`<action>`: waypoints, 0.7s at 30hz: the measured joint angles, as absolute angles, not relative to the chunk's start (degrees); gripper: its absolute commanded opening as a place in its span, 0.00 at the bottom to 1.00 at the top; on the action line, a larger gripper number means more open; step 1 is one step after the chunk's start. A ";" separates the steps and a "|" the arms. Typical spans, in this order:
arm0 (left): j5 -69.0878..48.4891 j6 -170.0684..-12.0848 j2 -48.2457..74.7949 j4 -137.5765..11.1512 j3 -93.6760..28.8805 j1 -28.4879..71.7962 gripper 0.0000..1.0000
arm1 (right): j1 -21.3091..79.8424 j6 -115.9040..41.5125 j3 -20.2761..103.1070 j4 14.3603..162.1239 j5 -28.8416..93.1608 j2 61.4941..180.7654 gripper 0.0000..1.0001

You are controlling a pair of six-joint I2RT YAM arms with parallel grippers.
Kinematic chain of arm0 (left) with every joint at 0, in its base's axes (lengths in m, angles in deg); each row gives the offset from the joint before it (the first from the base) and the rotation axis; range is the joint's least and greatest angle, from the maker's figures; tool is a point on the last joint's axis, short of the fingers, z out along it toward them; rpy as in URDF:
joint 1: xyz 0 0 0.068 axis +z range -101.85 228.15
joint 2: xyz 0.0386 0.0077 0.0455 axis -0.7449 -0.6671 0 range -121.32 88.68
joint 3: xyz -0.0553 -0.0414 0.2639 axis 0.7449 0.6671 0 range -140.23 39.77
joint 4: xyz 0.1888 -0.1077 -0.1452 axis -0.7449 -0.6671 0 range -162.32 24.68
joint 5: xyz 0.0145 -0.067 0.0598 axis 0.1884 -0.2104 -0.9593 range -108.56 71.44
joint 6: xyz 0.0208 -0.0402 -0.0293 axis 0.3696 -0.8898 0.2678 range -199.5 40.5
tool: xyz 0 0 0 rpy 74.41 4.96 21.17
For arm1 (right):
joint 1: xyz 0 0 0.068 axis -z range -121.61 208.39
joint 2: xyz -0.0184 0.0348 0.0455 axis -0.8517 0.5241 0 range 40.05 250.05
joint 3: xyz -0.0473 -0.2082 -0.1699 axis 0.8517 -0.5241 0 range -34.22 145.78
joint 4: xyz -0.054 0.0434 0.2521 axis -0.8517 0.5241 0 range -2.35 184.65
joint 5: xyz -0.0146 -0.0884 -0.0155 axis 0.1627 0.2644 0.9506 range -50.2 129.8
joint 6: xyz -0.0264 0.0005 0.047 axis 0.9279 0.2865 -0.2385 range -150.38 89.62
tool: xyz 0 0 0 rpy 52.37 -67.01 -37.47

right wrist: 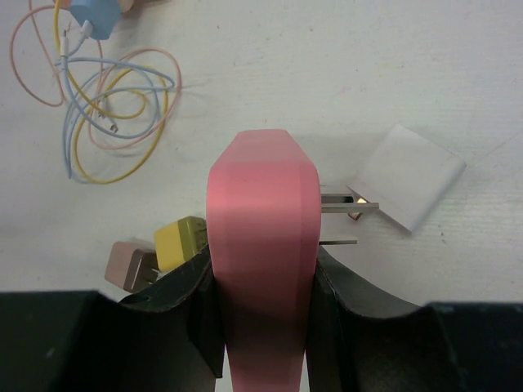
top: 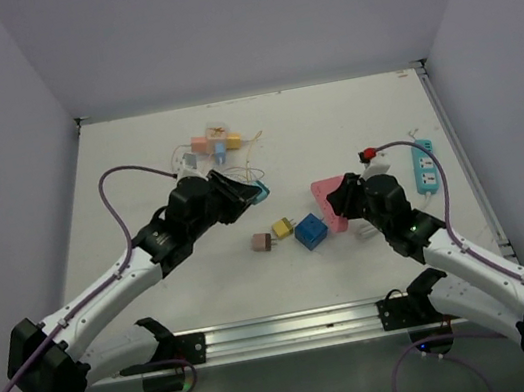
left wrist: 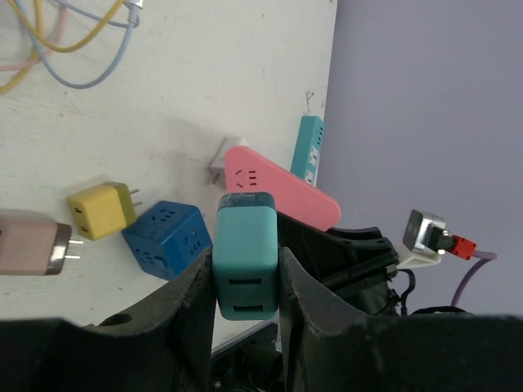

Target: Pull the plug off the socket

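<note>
My left gripper (top: 246,194) (left wrist: 245,263) is shut on a teal plug block (top: 260,192) (left wrist: 245,249) with two slots on its near face. It holds the block clear of the table and apart from the pink socket strip (top: 325,191) (left wrist: 278,184) (right wrist: 261,196). My right gripper (top: 340,200) (right wrist: 263,261) is shut on the near end of the pink strip. A white plug (right wrist: 406,175) (left wrist: 219,159) lies just beyond the strip with its metal prongs pointing at it. I cannot tell whether the prongs are seated.
A blue cube socket (top: 310,232) (left wrist: 167,237), a yellow plug (top: 282,226) (right wrist: 181,239) and a brown plug (top: 262,242) (right wrist: 131,263) lie between the arms. A teal power strip (top: 425,169) lies at right. Loose cables (right wrist: 114,114) and small chargers (top: 212,144) lie farther back.
</note>
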State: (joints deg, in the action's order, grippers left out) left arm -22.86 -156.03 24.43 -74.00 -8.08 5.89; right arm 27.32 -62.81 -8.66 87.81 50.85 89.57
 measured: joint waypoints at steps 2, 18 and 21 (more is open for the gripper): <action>-22.51 -153.23 25.09 -74.49 -7.01 7.03 0.00 | 27.32 -62.74 -8.66 87.85 50.85 89.11 0.00; -11.27 -134.59 24.06 -66.73 12.09 15.90 0.13 | 27.32 -62.74 -8.13 88.40 50.13 87.93 0.00; -10.51 -133.47 21.15 -63.36 12.50 15.90 0.17 | 27.32 -62.74 -7.83 88.55 50.08 87.51 0.00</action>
State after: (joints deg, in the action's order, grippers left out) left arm -10.51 -133.47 21.15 -63.36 12.50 15.90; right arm 27.32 -62.74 -7.83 88.55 50.08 87.51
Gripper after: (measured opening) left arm 0.351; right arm 0.375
